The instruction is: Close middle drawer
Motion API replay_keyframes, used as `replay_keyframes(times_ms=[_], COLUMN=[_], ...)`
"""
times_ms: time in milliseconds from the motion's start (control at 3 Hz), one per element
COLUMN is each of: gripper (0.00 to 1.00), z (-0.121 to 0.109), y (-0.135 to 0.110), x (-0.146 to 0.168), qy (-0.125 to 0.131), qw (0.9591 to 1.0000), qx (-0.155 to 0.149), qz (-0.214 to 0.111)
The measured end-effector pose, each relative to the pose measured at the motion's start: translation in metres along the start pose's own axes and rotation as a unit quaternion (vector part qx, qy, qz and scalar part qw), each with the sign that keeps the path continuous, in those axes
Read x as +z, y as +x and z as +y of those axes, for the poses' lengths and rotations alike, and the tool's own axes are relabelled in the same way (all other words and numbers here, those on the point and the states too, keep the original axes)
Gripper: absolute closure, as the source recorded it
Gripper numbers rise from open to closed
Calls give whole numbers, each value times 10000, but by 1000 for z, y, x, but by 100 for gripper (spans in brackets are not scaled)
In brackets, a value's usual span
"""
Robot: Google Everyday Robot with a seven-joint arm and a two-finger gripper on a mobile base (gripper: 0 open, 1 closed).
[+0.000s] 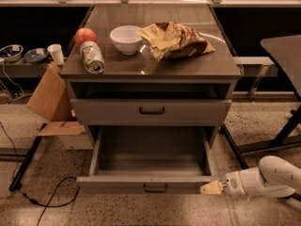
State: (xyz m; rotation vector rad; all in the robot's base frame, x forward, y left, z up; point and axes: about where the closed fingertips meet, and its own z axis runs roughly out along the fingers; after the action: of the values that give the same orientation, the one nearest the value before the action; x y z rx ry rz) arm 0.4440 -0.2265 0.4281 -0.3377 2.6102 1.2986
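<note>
The middle drawer (117, 183) is pulled far out of the grey cabinet and is empty inside. Its flat front carries a small dark bar handle (155, 188). The upper drawer (151, 111) above it stands almost shut, with a dark gap over it. Anything below the open drawer is hidden. My gripper (211, 188), a pale tip on a white arm coming in from the lower right, is at the right end of the open drawer's front, touching it or nearly so.
On the cabinet top (188, 67) are a red apple (85, 35), a can lying on its side (92, 57), a white bowl (126, 39) and a chip bag (176, 40). Cardboard (49, 98) and a cable (28, 192) lie at left. A dark table (282, 51) with its legs stands at right.
</note>
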Motion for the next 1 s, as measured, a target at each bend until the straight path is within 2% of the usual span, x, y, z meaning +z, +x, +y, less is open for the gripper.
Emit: replay_keyframes(times_ms=[333, 667, 1000], gripper=[100, 100, 100], z=[4, 14, 15], y=[-4, -28, -27], x=[4, 24, 23], qy=[-21, -49, -49], qw=[10000, 9999, 9999], qx=[-20, -66, -66], qz=[7, 100, 102])
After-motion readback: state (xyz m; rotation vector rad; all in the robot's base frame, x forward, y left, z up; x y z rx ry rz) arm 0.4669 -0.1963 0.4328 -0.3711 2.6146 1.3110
